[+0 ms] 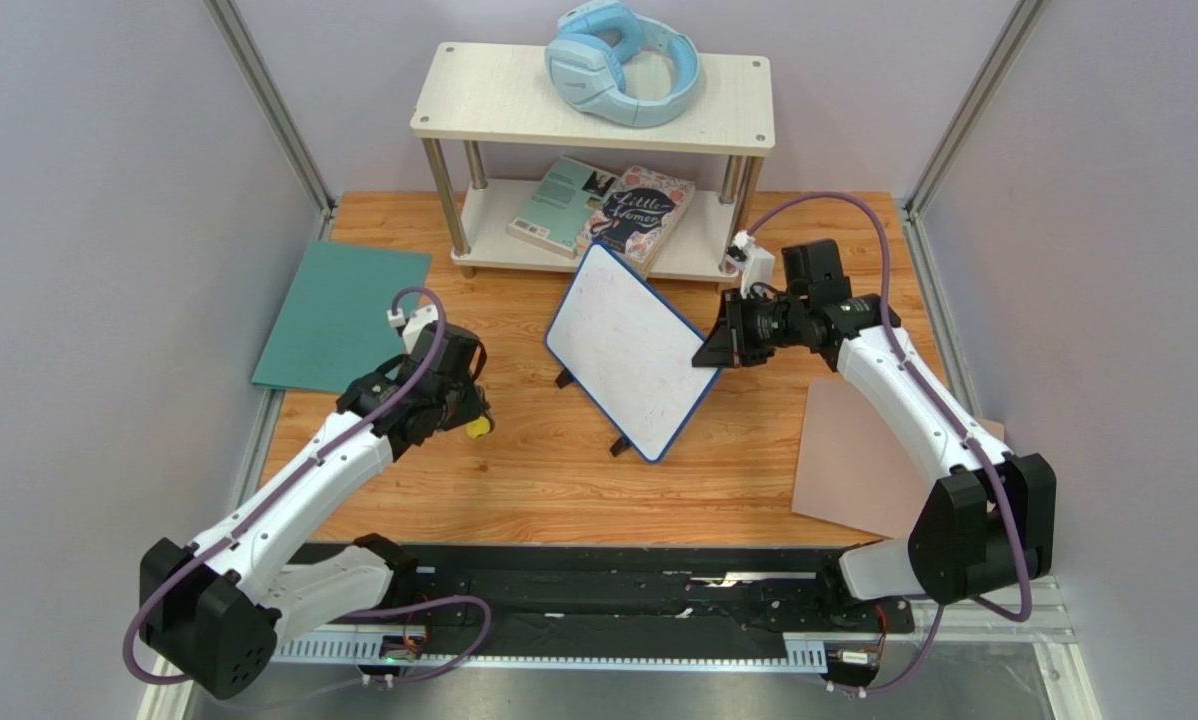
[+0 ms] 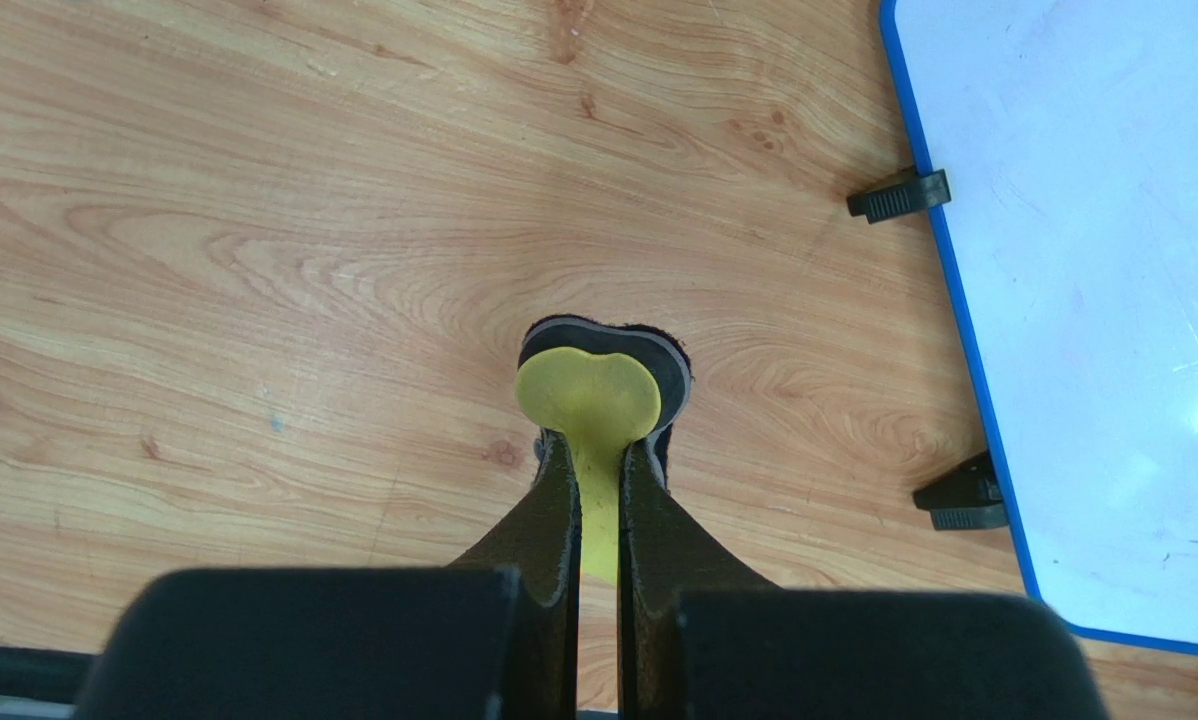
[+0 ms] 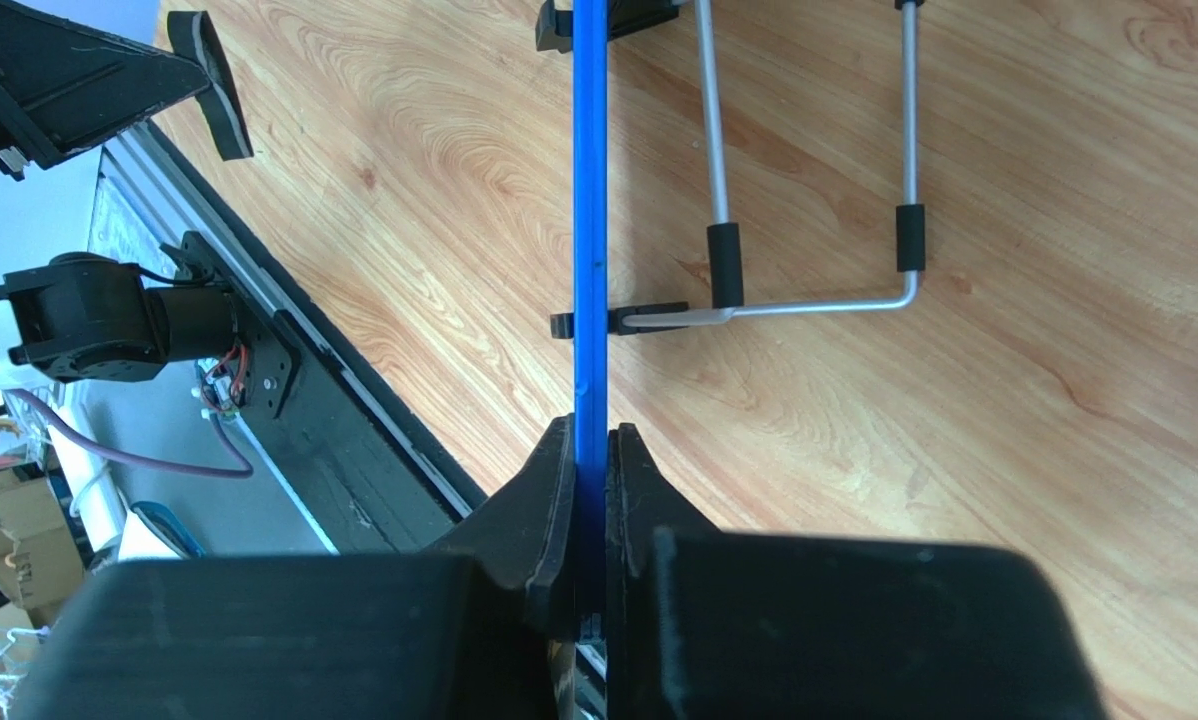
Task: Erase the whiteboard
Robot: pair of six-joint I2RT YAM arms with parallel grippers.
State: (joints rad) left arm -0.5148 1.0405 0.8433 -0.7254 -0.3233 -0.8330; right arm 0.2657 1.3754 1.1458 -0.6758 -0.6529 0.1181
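Note:
The whiteboard (image 1: 634, 350), white with a thin blue rim and black feet, stands tilted on the wooden table's middle. Its face looks nearly blank. My right gripper (image 1: 715, 344) is shut on the board's right edge; in the right wrist view the blue rim (image 3: 590, 225) runs edge-on between the jaws, with the wire stand (image 3: 808, 308) behind. My left gripper (image 1: 467, 420) is shut on a yellow eraser (image 2: 590, 398) with a dark felt pad, well above the table, left of the board (image 2: 1101, 300).
A teal sheet (image 1: 338, 315) lies at the left. A tan-pink sheet (image 1: 876, 458) lies at the right under my right arm. A two-tier shelf (image 1: 598, 98) at the back holds blue headphones (image 1: 620, 60) and two books (image 1: 605, 207).

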